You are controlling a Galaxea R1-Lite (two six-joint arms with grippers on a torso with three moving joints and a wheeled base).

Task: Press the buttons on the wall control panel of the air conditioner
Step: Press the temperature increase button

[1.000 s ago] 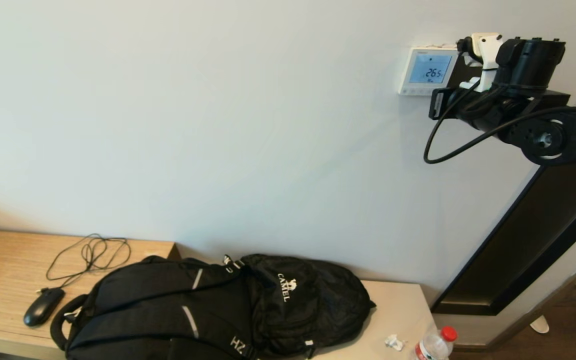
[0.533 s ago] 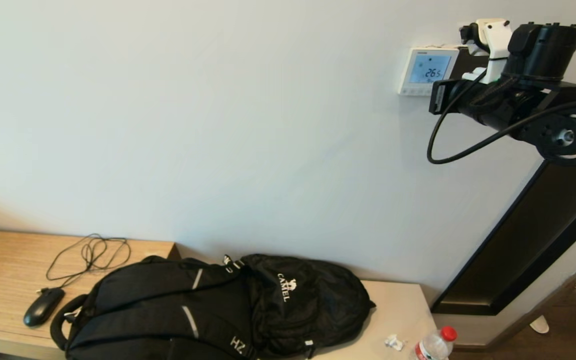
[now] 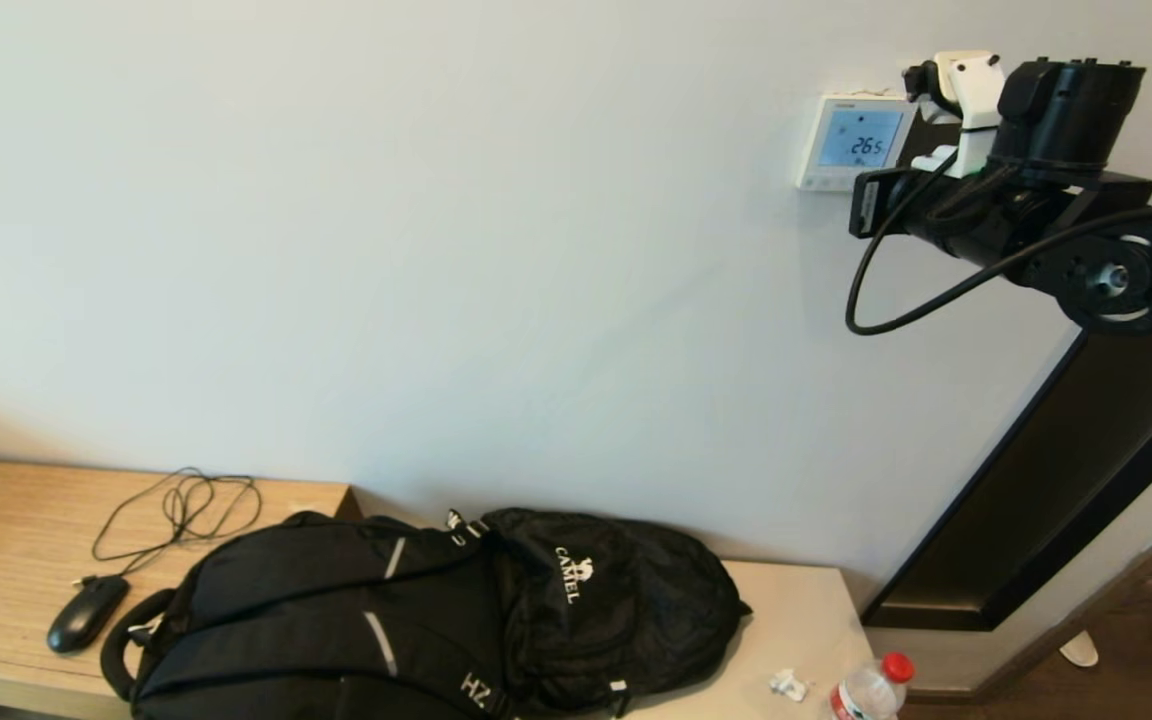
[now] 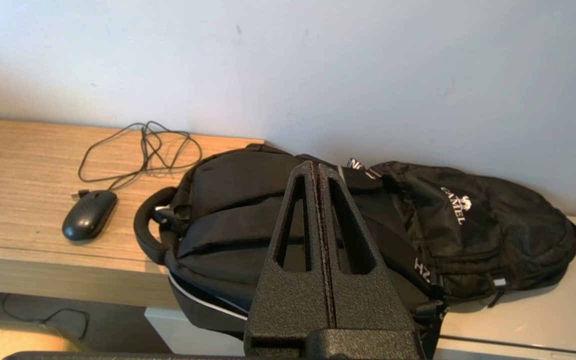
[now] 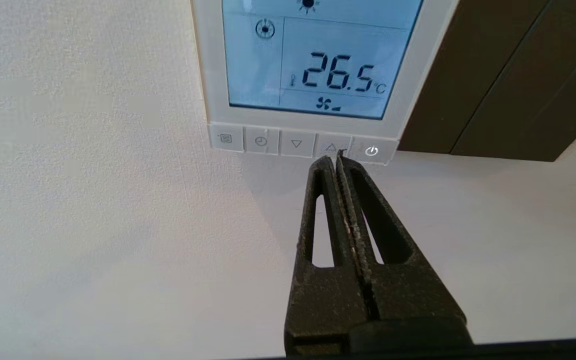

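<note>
The white wall control panel (image 3: pixel 856 140) hangs high on the wall, its light-blue screen reading 26.5. The right wrist view shows it close up (image 5: pixel 318 60), with the row of pale buttons (image 5: pixel 295 144) under the screen. My right gripper (image 5: pixel 335 159) is shut and empty. Its tips sit at the bottom strip, at the seam between the up-arrow button (image 5: pixel 330 148) and the power button (image 5: pixel 372 151). In the head view the right gripper (image 3: pixel 864 203) covers the panel's lower right corner. My left gripper (image 4: pixel 316 167) is shut and empty, held back from the black backpack (image 4: pixel 468 225) and pointing toward it.
A dark glossy plate (image 5: pixel 508 75) adjoins the panel on the right. A dark door frame (image 3: pixel 1066 480) runs down the right. Below are a wooden bench (image 3: pixel 6 520) with a black mouse (image 3: pixel 86 612) and cable, the backpack (image 3: pixel 436 610) and a red-capped bottle (image 3: pixel 866 690).
The right arm rose a little along the wall, then came back down and slightly left toward the panel's bottom strip. The screen still reads 26.5.
</note>
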